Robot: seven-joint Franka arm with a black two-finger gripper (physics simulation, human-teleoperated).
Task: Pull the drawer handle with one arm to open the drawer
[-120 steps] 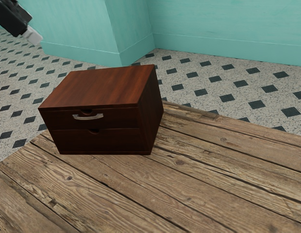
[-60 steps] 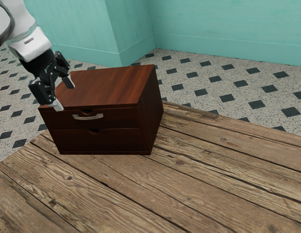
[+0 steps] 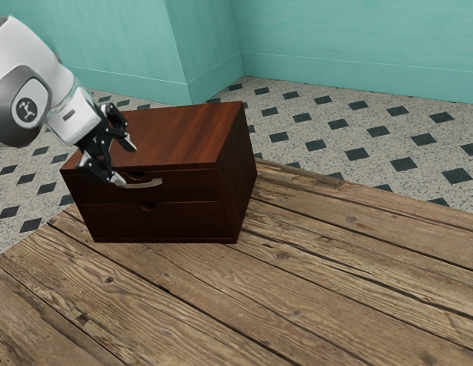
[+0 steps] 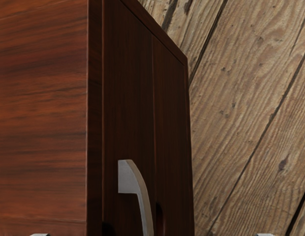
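1. Gripper (image 3: 114, 162): jaws apart, clamped on nothing, at the cabinet's (image 3: 175, 137) top front edge.
2. Drawer handle (image 3: 147, 182) (image 4: 135, 191): silver, between the jaws.
3. Top drawer (image 3: 187, 184): flush, shut.

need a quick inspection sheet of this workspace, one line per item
surface: wooden plank table, the cabinet stands on it
job's things: dark wood cabinet with two drawers; top drawer looks shut, its silver handle not yet pulled
clutter: nothing seen
grippers: one gripper, fingers open on either side of the handle, at its end toward the exterior view's left
cables: nothing seen
surroundings: tiled floor, teal wall
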